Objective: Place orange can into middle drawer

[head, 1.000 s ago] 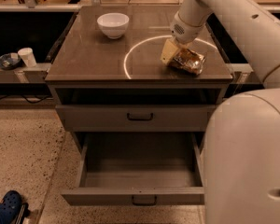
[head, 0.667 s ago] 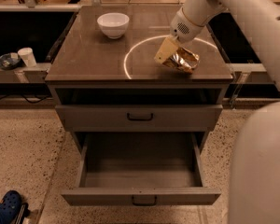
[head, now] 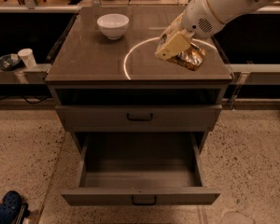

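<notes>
Half of the task looks done, judged from how things lie: the orange can point(head: 192, 59) is in the grasp and the middle drawer point(head: 140, 172) stands pulled fully out, its deep grey box bare and ready. What is left is the carry forward and down, then the release inside that box.

The gripper point(head: 177, 50) sits over the right part of the cabinet top point(head: 93, 55), inside the thin white ring point(head: 127, 59) marked there. Its pale fingers point(head: 170, 45) are closed narrowly on the can, which juts out to the lower right of them, dented and shiny. Whether the can rests on the wood or hangs just clear of it I cannot tell.

The arm point(head: 224, 6) comes in from the upper right corner, sloping down and leftward, wrist bent so the fingers point down toward the surface. The can is well behind the drawer's opening and above it, with the closed upper drawer point(head: 140, 117) between the two.

The white bowl point(head: 113, 25) stands well apart at the back left of the top, out of the likely path. A paper cup point(head: 27, 57) sits on a side ledge to the left, and a blue shoe point(head: 7, 206) shows at the bottom left corner.
</notes>
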Robot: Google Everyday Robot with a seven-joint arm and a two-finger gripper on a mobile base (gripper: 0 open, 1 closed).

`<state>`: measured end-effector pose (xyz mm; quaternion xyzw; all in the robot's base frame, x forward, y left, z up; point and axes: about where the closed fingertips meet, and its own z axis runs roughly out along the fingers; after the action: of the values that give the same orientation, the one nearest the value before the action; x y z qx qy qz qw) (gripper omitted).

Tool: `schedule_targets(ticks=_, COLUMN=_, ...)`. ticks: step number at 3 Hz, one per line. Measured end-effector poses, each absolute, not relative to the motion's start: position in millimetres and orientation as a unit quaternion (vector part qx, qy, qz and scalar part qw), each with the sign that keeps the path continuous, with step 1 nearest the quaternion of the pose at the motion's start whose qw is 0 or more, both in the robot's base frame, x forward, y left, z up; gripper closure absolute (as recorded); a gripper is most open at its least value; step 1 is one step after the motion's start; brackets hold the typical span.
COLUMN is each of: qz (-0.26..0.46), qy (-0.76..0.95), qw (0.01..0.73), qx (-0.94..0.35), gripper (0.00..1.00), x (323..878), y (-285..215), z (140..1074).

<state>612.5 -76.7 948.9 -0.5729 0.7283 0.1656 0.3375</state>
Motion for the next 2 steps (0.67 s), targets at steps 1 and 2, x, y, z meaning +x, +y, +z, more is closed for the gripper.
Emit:
schedule_targets(ticks=1, qz=0.181, qy=0.684, qw=0.384, qx=-0.593, gripper=1.0, x=565, y=-63, z=945)
schedule_targets(ticks=2, qz=0.181, qy=0.69, qw=0.369, qx=-0.596, gripper=1.0, x=537, y=-89, z=907)
